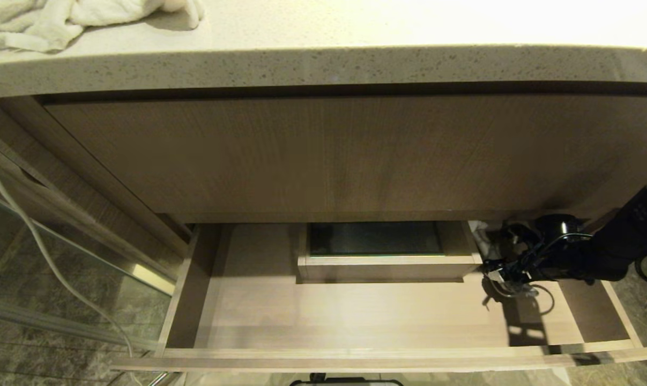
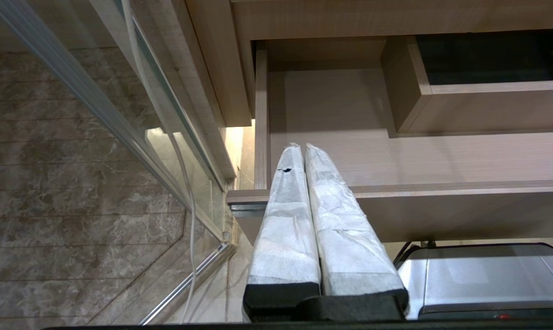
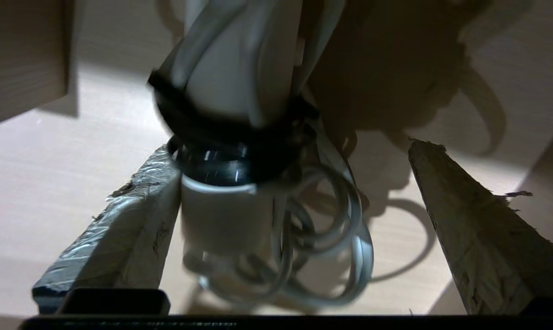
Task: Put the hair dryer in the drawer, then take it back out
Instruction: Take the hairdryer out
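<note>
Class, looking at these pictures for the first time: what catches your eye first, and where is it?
The wide wooden drawer stands pulled out under the stone counter. At its right end the dark right claw reaches in, fingers spread around the white hair dryer and its coiled cord. A white towel lies crumpled on the counter's far left.

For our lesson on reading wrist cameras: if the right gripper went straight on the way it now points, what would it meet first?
Probably the hair dryer: it lies directly between the open fingers of the right gripper, with its coiled cord. Behind it is the drawer floor. How far off it lies is unclear.
</note>
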